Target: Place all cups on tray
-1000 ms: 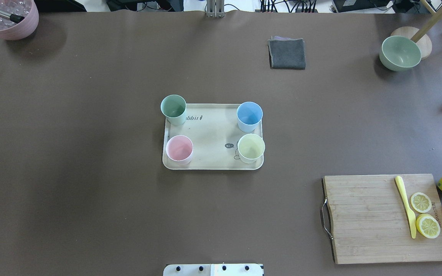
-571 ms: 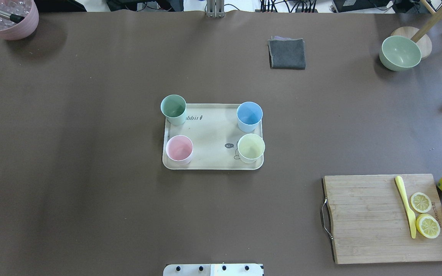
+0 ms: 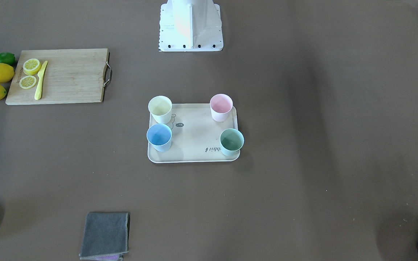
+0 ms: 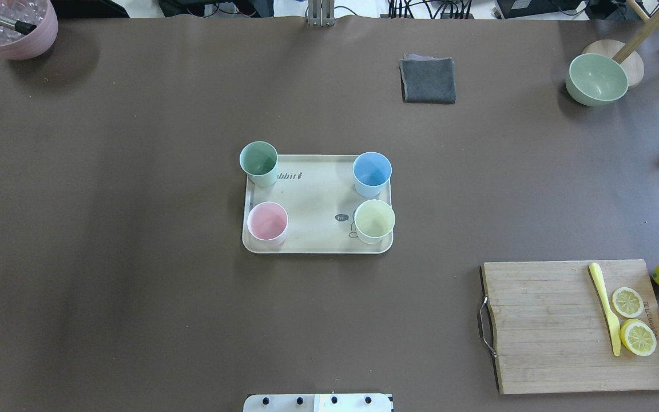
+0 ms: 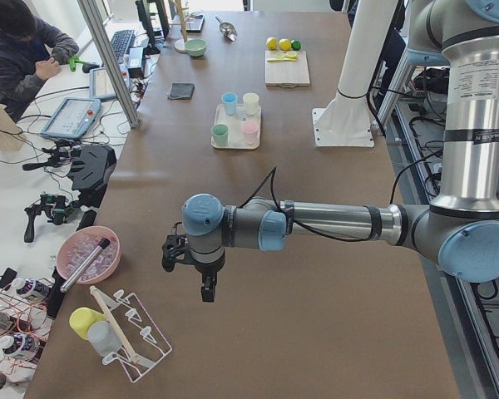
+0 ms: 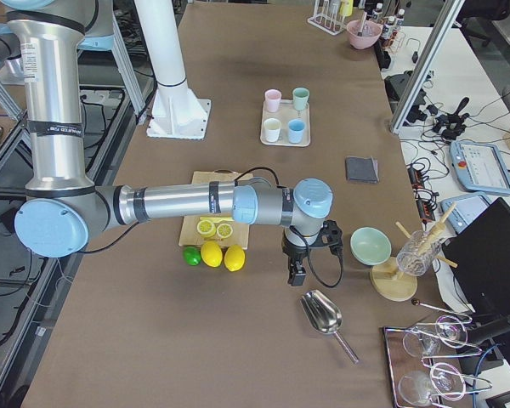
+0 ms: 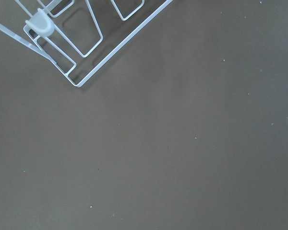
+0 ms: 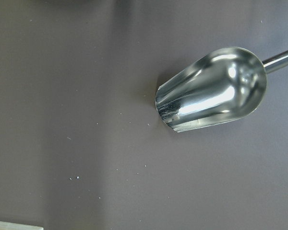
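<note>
Straight down on brown worktop (image 7: 182,153): matte, dotted with a few pale specks. Upper left: corner of a white wire rack (image 7: 125,44), thin rods running diagonally, looped sections inside the outline, cut off by the frame edges. Small white plastic cap (image 7: 40,24) on one rod near the top-left corner.

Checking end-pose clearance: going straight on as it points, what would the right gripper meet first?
The right gripper points down: probably bare table first, the metal scoop lying just off its line.

Left hand (image 5: 201,276) and right hand (image 6: 295,270) hang pointing down, each held far out, finger spacing unclear.
</note>
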Robot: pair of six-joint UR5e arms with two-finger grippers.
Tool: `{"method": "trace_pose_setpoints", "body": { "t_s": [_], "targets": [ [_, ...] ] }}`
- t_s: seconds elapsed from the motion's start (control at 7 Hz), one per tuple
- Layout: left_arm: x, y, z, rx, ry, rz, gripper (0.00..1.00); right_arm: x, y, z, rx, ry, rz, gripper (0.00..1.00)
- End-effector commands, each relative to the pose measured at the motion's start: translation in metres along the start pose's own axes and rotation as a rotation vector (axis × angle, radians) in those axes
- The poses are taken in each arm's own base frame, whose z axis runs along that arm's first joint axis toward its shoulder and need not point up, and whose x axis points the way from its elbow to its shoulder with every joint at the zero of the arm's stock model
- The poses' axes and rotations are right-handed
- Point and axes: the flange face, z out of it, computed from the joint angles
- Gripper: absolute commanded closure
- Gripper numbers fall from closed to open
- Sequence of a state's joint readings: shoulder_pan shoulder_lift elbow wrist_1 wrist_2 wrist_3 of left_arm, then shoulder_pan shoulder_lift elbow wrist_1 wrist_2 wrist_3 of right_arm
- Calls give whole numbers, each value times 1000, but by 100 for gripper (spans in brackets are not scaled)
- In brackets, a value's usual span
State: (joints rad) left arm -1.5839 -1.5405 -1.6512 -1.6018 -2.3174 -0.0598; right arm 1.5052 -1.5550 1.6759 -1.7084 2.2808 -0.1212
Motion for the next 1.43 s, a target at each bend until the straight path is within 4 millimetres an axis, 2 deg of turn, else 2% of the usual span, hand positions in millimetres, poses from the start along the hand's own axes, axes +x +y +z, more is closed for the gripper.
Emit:
{"method": "trace_pose_setpoints", "body": {
  "t_s": [0.0, 0.29, 0.57, 1.29],
  "targets": [
    [6, 0, -6, 15, 0, 15, 2, 0, 0, -1, 2, -3, 0, 0],
    [4, 0, -5, 14, 0, 12, 2, 8, 16, -5, 15, -36, 27, 0],
    [4, 0, -4, 12, 0, 12, 2, 5, 37, -7, 20, -36, 28, 0],
    [6, -1, -6, 17, 0, 18, 2, 7, 41, -4, 14, -36, 33, 0]
  ]
}}
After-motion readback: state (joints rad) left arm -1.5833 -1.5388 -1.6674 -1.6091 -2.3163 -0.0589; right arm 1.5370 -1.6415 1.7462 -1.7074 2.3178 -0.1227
